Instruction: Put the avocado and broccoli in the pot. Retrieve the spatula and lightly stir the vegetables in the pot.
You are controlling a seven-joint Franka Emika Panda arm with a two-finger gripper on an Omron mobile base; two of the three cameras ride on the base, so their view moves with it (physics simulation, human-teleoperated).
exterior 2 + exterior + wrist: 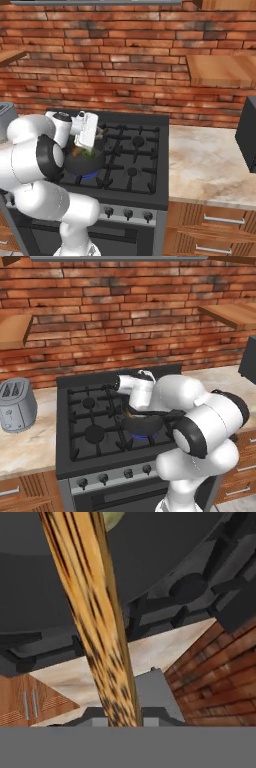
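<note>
Wooden and mottled brown, the spatula (95, 627) runs from the bottom centre of the hand view up toward 11 o'clock, its handle clamped in the nearly closed claw (122, 722). Its far end reaches over the dark grey pot (60, 572), where a sliver of pale green, probably the broccoli (112, 518), shows at 12 o'clock beside the wood. In the left base view the pot (142, 426) sits on the front middle burner of the black stove (90, 421), at about 6 o'clock from the stove centre, with a blue flame beneath it. In the right base view the white wrist tilts down over the pot (85, 161), and green pieces (90, 152) lie inside. A grey toaster (16, 404) stands on the counter (30, 446) at 9 o'clock from the stove.
</note>
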